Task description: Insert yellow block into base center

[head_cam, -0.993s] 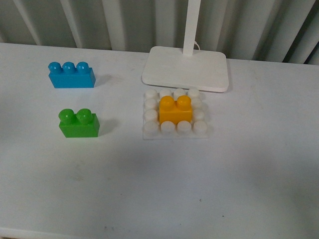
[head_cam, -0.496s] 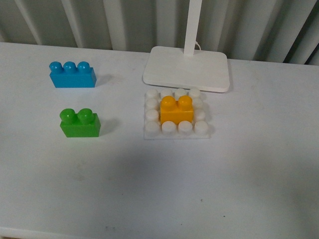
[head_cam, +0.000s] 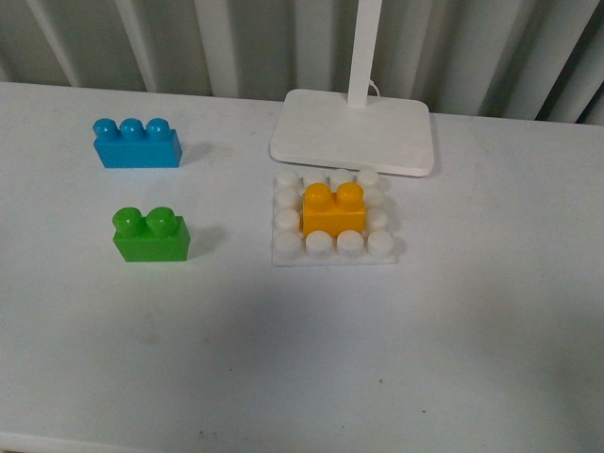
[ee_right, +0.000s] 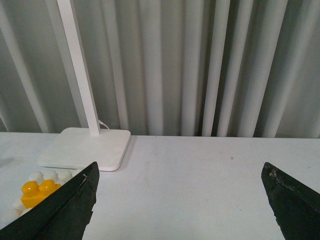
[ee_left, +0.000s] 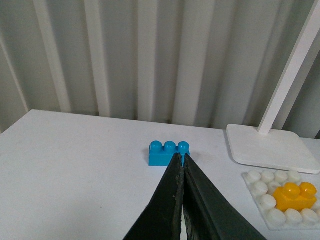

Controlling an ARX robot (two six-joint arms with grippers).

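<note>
The yellow block sits upright on the middle studs of the white studded base, with white studs showing around it. Neither arm appears in the front view. In the left wrist view my left gripper is shut with nothing in it, held above the table with the blue brick beyond its tips; the yellow block on the base lies off to one side. In the right wrist view my right gripper stands wide open and empty over bare table, with the yellow block at the picture's edge.
A blue three-stud brick and a green two-stud brick stand on the left of the white table. A white lamp foot with its pole stands just behind the base. A ribbed grey wall closes the back.
</note>
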